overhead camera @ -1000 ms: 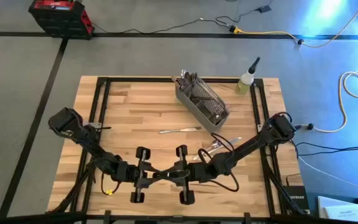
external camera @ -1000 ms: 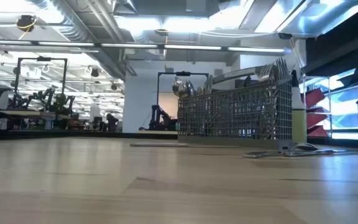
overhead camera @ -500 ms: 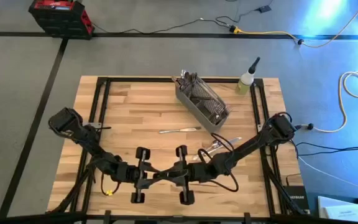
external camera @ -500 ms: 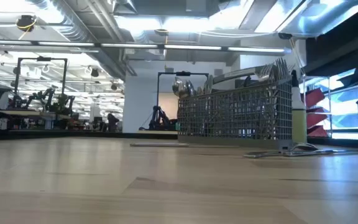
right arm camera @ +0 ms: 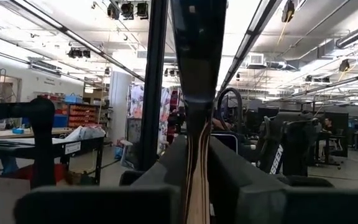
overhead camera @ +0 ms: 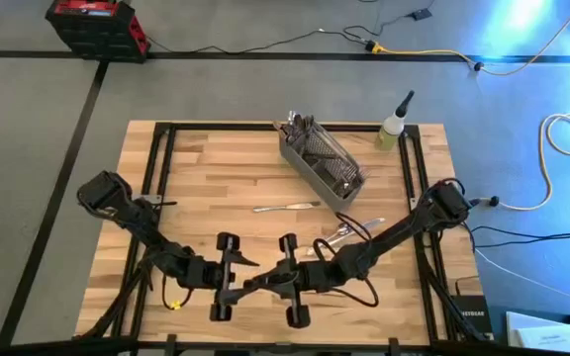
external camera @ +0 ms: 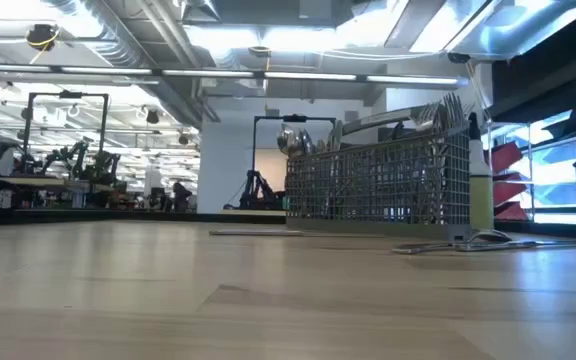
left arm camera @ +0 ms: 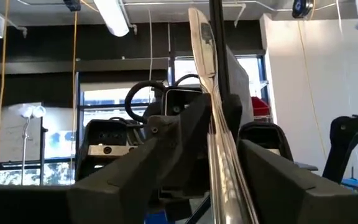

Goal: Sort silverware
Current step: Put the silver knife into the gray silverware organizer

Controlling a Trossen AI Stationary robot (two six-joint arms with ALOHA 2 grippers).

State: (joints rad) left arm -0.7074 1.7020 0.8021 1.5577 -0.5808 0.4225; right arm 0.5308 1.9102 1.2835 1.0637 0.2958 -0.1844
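While both arms met above the near edge of the surface:
Left end effector: clamped on one utensil.
Right end effector: closed on the same utensil.

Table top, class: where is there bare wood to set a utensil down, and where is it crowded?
Bare: the wide left part of the table, beside the mesh basket and beyond the left gripper. Crowded: the right, around the lone utensil and the heap near the right gripper.
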